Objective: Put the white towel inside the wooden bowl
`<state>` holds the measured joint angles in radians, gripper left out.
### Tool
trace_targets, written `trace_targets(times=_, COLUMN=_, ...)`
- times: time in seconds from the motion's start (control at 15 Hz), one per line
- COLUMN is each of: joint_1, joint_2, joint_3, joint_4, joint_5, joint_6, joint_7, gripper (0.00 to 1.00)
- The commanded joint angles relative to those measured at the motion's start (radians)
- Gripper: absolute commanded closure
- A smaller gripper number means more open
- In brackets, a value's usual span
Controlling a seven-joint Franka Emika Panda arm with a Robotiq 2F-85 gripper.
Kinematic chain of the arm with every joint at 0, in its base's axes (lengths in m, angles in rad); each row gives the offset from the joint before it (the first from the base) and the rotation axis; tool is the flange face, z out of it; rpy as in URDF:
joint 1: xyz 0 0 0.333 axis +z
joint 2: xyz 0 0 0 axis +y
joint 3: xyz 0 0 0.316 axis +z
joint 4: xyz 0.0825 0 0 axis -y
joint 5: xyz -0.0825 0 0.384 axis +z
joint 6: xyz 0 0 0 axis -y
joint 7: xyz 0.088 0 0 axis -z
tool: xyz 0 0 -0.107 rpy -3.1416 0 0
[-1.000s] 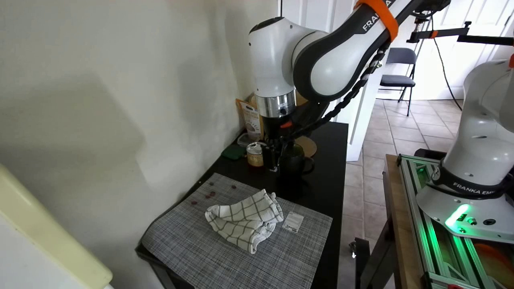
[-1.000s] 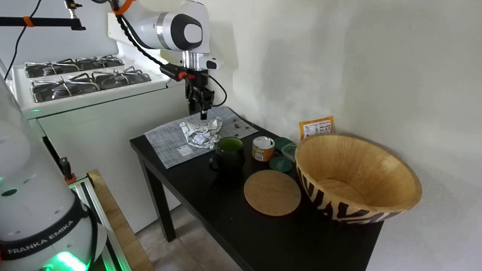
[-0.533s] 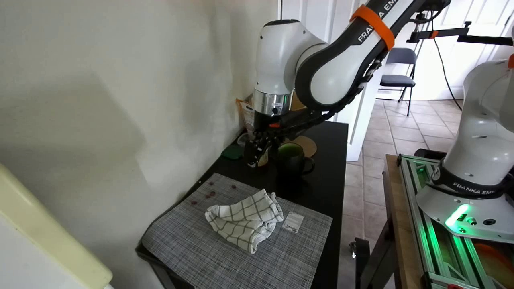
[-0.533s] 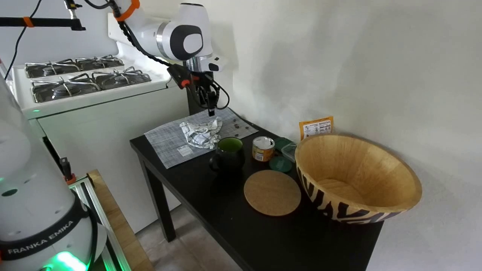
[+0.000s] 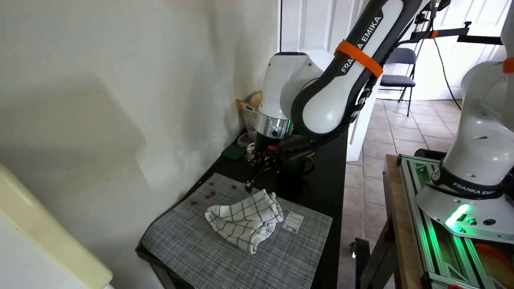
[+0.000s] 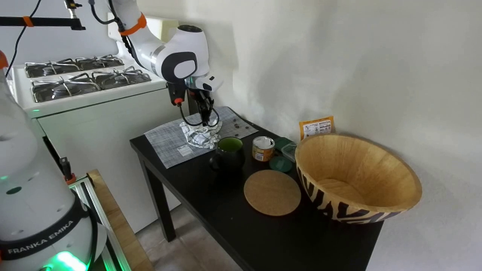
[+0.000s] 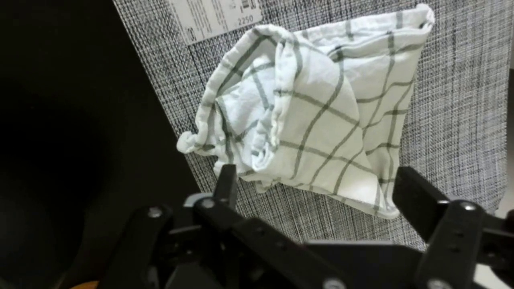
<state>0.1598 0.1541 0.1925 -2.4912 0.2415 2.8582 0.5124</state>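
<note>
My wrist view is pointing down past my fingers [image 7: 419, 200] at the towel [image 7: 321, 120] from close range, while both exterior views are looking obliquely down the table [image 6: 301, 241] from opposite ends, farther off, all three sharing towel and placemat [image 5: 289, 257].

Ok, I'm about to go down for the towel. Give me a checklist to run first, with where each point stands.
1. Gripper open: ok, the fingers stand well apart in the wrist view.
2. Towel on the mat, with folds to pinch: ok.
3. Towel directly under the grip: cannot tell; most of it shows above the fingers in the wrist view.
4. Fingers low enough to pinch: cannot tell from these views.
5. Bowl facing upward: ok.
6. Straight low path to the bowl unobstructed: not ok, the mug and can stand between.
</note>
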Motion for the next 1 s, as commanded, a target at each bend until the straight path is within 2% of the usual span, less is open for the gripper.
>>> trace_targets(times=0.0, joint_1=0.059, joint_2=0.077, joint_3=-0.08, joint_4=0.006, joint_5=-0.086, joint_6=0.026, joint_7=0.109, gripper=0.0)
trace_targets(times=0.33, joint_1=0.072, joint_2=0.204, joint_3=-0.092, joint_4=0.076, joint_5=-0.05, joint_6=0.034, joint_7=0.026, gripper=0.0)
trace_targets(times=0.53, joint_1=0.107, joint_2=0.255, joint_3=-0.113, joint_4=0.12, joint_5=-0.067, joint_6=0.042, joint_7=0.028, gripper=0.0)
trace_targets(times=0.6, joint_1=0.123, joint_2=0.264, joint_3=-0.126, joint_4=0.132, joint_5=-0.076, joint_6=0.038, joint_7=0.034, gripper=0.22)
trace_targets(times=0.67, joint_1=0.138, joint_2=0.27, joint_3=-0.138, joint_4=0.141, joint_5=-0.085, joint_6=0.033, joint_7=0.038, gripper=0.26)
trace_targets(times=0.93, joint_1=0.17, joint_2=0.294, joint_3=-0.167, joint_4=0.169, joint_5=-0.091, joint_6=0.025, joint_7=0.04, gripper=0.58)
